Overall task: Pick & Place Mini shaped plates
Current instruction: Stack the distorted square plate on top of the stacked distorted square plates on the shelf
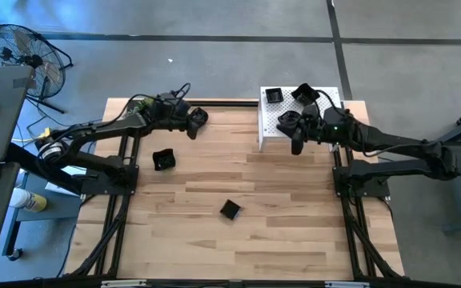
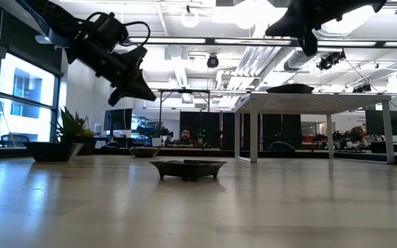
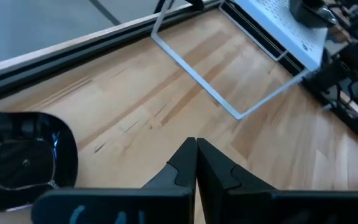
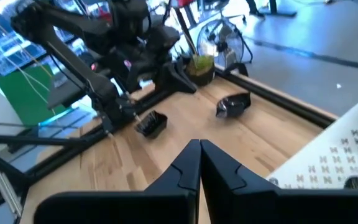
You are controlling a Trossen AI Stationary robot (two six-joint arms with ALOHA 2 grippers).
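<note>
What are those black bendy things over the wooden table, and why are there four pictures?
They are two robot arms. One camera looks down from above, one sits at table height, and one rides on each arm's wrist. The left gripper hangs above the table near its far edge, fingers pressed together, holding nothing. The right gripper hangs at the edge of a small white shelf, also shut and empty. Little shiny black plates lie about: one on the wood near the left arm, one nearer the front middle, and some on the shelf. The robot's job is moving those plates.
</note>
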